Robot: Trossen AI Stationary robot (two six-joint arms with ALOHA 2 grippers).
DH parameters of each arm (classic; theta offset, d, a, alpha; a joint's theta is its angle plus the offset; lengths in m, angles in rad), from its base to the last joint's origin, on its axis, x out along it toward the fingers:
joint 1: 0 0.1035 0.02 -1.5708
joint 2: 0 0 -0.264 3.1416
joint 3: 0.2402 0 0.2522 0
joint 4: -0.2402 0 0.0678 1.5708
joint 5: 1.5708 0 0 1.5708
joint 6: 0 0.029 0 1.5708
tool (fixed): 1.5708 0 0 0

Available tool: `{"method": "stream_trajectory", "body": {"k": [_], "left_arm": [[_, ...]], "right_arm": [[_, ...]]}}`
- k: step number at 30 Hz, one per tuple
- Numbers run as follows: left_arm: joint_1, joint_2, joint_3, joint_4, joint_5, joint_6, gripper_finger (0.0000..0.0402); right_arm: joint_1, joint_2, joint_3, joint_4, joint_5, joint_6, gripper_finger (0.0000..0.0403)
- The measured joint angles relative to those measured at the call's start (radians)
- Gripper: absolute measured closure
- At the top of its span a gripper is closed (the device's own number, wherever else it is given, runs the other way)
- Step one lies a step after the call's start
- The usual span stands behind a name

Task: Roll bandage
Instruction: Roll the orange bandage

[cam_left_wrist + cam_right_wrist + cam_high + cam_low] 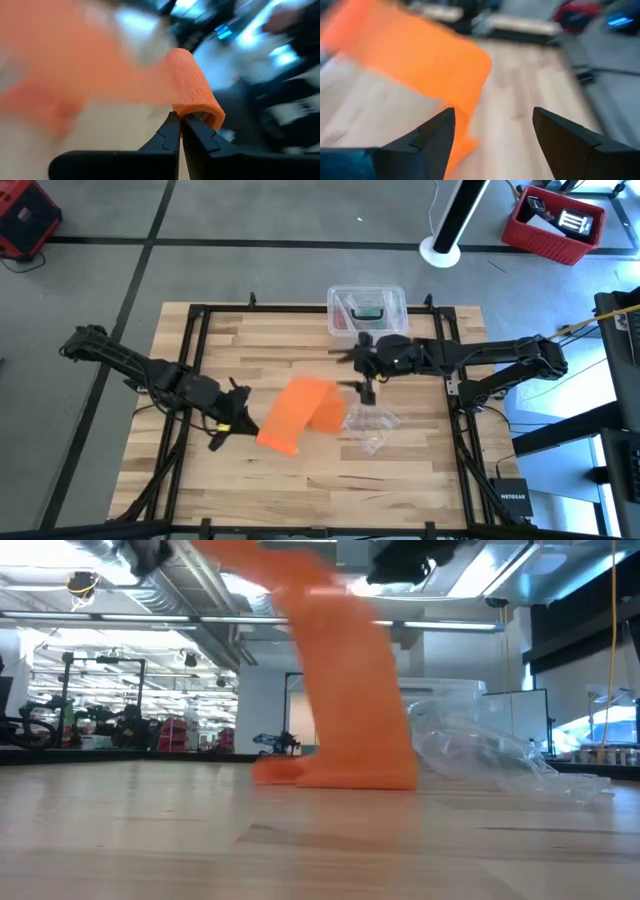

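Observation:
The bandage point(300, 412) is a bright orange band, raised in an arch over the middle of the table. My left gripper point(243, 422) is shut on one end of it, at the table's left of centre. In the low view the band point(345, 690) slants down from the upper left, and its lower end point(350, 776) rests on the wood. My right gripper point(492, 135) stands open above the table, to the right of the band point(420, 60), with nothing between its fingers. My left gripper pinches the bandage's curled end point(194, 112) between its two fingertips point(172, 131). The band runs away from the fingers, raised off the table and hanging in a loose arch. Its other end point(330, 423) lies on the table.
A crumpled clear plastic wrapper point(370, 426) lies just right of the band's lower end. A clear plastic box point(366, 310) stands at the table's far edge. Bare wood point(300, 490) stretches toward the near edge.

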Motion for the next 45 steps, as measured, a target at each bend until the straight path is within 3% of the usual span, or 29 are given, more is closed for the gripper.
{"method": "stream_trajectory", "body": {"k": [2, 5, 9, 14, 17, 23, 32, 39, 42, 45], "left_arm": [[-0.003, -0.015, 0.000, 0.094, 0.042, 0.026, 0.0401], [-0.003, -0.045, 0.000, 0.204, 0.054, 0.087, 0.0401], [0.007, -0.069, 0.000, 0.307, -0.054, 0.188, 0.0401], [0.042, -0.071, 0.000, 0.448, -0.247, 0.311, 0.0401], [0.057, -0.071, 0.000, 0.518, -0.323, 0.380, 0.0401], [0.076, -0.071, 0.000, 0.541, -0.339, 0.424, 0.0401], [0.113, -0.071, 0.000, 0.532, -0.376, 0.443, 0.0401], [0.125, -0.071, 0.000, 0.528, -0.376, 0.454, 0.0401], [0.125, -0.071, 0.000, 0.528, -0.376, 0.466, 0.0401], [0.125, -0.071, 0.000, 0.528, -0.376, 0.471, 0.0401]], "right_arm": [[0.001, 0.000, 0.000, -0.062, -0.059, 0.000, 0.0134], [0.002, -0.019, 0.000, -0.180, -0.057, 0.003, 0.0134], [0.002, -0.062, -0.001, -0.202, -0.035, 0.065, 0.0134], [0.044, -0.064, -0.020, 0.010, -0.158, 0.110, 0.0134], [0.085, -0.058, -0.095, 0.219, -0.109, 0.107, 0.0134], [0.106, -0.021, -0.229, 0.577, 0.038, 0.166, 0.0134], [0.127, 0.122, -0.237, 0.725, 0.001, 0.240, 0.0134], [0.117, 0.211, -0.237, 0.799, 0.123, 0.167, 0.0136], [0.110, 0.251, -0.237, 0.859, 0.132, 0.127, 0.0164], [0.110, 0.276, -0.237, 0.875, 0.106, 0.104, 0.0232]]}}
